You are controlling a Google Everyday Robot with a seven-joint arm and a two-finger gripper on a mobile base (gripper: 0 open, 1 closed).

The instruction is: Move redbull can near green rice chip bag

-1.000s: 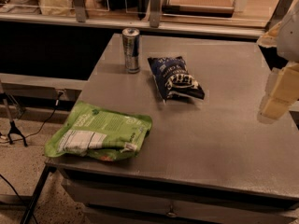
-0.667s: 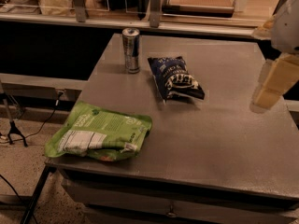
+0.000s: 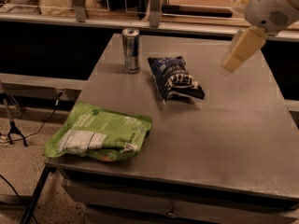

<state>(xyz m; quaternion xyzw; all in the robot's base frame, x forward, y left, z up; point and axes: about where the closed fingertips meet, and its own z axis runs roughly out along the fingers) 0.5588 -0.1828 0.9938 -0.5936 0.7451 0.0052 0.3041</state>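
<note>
the grey table [image 3: 224,125] fills most of the view. at its front left corner lies the green rice chip bag [image 3: 100,134], flat, white label panel up, reaching the left edge. a dark-blue bag [image 3: 175,77] lies toward the middle back. my gripper [image 3: 239,51] hangs above the table's back right part, touching nothing; i cannot tell whether it is open or closed. the redbull can [image 3: 131,50] stands upright at the back left, just beside the dark-blue bag, well apart from the green rice chip bag.
</note>
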